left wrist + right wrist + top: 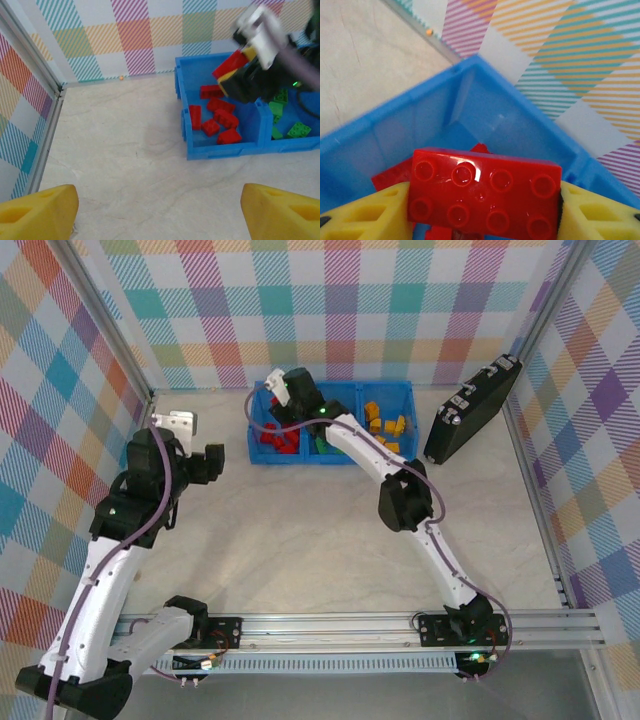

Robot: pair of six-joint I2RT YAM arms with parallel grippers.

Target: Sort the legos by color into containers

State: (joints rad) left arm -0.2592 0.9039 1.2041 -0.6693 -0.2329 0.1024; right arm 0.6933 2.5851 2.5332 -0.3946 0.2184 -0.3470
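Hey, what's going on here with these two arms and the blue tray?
Two robot arms are sorting toy bricks by color into a blue tray. The right gripper holds a red brick over the tray's left compartment, where other red bricks already lie. The middle compartment holds green bricks, the right one yellow-orange bricks. The left gripper hangs open and empty above the table, to the tray's left.

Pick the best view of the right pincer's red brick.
Right wrist: the red brick is close, studs up, clamped between the fingers. Left wrist shows it small, tilted over the tray; top external, mostly hidden.
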